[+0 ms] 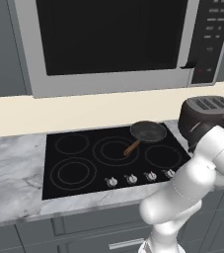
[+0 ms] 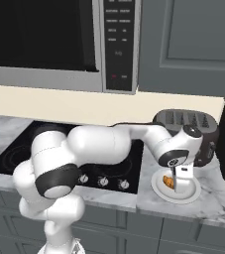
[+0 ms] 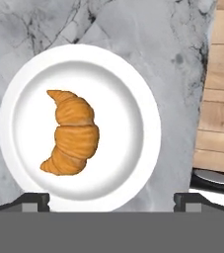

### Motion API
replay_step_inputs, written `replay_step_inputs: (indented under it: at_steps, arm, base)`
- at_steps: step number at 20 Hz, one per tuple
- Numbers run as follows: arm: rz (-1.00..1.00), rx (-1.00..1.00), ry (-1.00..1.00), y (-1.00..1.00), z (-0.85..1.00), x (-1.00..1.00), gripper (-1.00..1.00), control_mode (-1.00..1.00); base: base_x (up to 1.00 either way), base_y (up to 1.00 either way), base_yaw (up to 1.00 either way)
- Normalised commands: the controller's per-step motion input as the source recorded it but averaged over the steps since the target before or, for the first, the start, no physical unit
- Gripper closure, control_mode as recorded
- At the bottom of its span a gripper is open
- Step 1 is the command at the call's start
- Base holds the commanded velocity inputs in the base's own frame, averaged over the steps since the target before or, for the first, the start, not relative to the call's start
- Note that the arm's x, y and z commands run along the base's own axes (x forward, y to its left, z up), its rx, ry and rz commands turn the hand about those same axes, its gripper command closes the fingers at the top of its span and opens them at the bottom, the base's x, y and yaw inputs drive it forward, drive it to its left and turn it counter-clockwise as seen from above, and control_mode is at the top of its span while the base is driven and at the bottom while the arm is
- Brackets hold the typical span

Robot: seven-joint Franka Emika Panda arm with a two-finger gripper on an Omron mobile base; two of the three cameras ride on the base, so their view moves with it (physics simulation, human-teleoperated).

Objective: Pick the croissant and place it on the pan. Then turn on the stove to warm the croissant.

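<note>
A grey-veined marble surface (image 1: 15, 163) runs beneath dark grey cabinets and a black-and-grey microwave (image 1: 118, 39) mounted above the stove (image 1: 79, 168). The stove is a flat black glass cooktop with thin ring-outlined burners and a row of small silver knobs (image 1: 131, 179) along its front edge. The pan (image 1: 148, 131) sits on the rear right burner, its brown wooden handle pointing forward and left toward the middle of the cooktop. It holds nothing.

To the right of the stove, a round white plate (image 3: 133, 89) rests on the marble, in front of a dark toaster (image 2: 183, 119). The croissant (image 3: 73, 132) lies on the plate, left of centre in the hand view, a golden-orange crescent with its tips pointing left.

The white arm reaches right across the stove's front corner, and the gripper (image 2: 177, 182) hangs directly above the plate, pointing down. Its jaws stand wide apart, one dark tip at each lower corner of the hand view, clear of the croissant and holding nothing. The wooden floor (image 3: 222, 84) shows at the right edge of that view.
</note>
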Motion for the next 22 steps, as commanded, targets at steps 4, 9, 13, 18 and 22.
replay_step_inputs:
  at_steps: [4, 9, 13, 18, 22]
  arm:
    - [0.00, 0.02, 0.00, -0.09, -0.15, 0.21, -1.00, -1.00]
    - [0.00, 0.01, 0.00, -0.04, -0.17, 0.26, -1.00, -1.00]
    - [0.00, 0.02, 0.00, -0.14, -0.19, 0.25, -1.00, -1.00]
    - [0.00, 0.02, 0.00, -0.21, -0.18, 0.22, -1.00, -1.00]
    - [0.00, 0.02, 0.01, -0.28, -0.15, 0.19, -1.00, -1.00]
  base:
    - [0.00, 0.00, 0.00]
    - [0.00, 0.00, 0.00]
    - [0.00, 0.00, 0.00]
    - [0.00, 0.00, 0.00]
    - [0.00, 0.00, 0.00]
